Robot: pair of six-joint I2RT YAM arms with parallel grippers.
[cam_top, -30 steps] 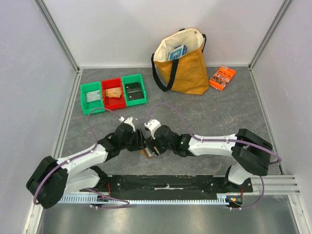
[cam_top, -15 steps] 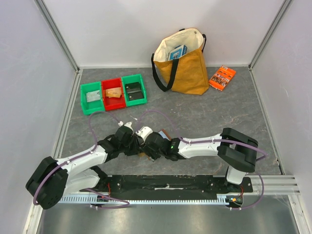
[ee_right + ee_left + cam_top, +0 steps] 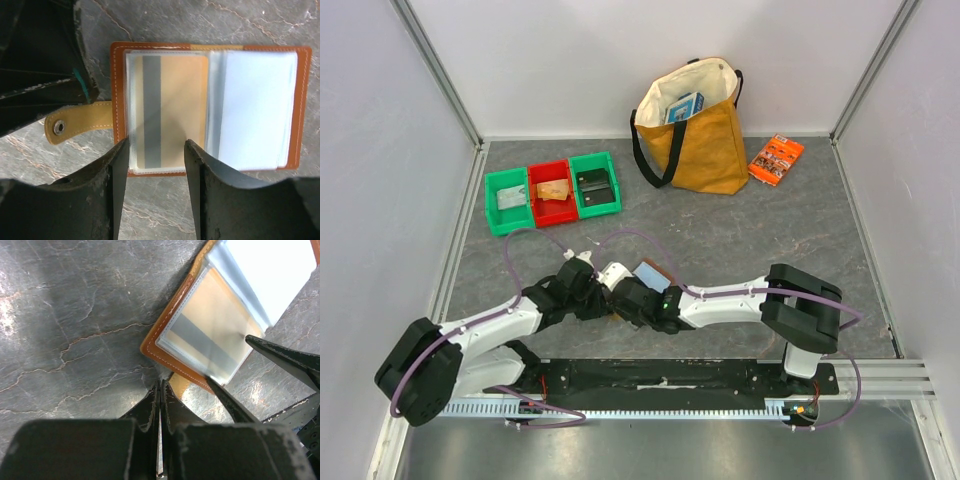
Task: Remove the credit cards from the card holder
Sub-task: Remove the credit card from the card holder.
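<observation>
The card holder [image 3: 117,90] lies open on the grey table, brown with a tan snap tab [image 3: 85,124] at its left edge. Its clear sleeves show two credit cards: a tan one with a grey stripe [image 3: 175,100] and a pale grey-blue one [image 3: 255,110]. My right gripper [image 3: 156,150] is open, its fingers straddling the near edge of the tan card's sleeve. My left gripper [image 3: 160,385] is shut, its tips down at the card holder's [image 3: 165,330] edge beside the tab; nothing shows between them. From above, only the pale half of the card holder [image 3: 651,270] shows past the wrists.
Two green bins [image 3: 508,200] [image 3: 594,183] flank a red bin [image 3: 553,192] at the back left. A mustard tote bag [image 3: 705,140] stands at the back, with an orange packet [image 3: 776,157] to its right. Walls close in both sides.
My left gripper has closed fully. The right arm has slid left and its jaws have narrowed. The card holder now lies spread open, its pale card visible from above.
</observation>
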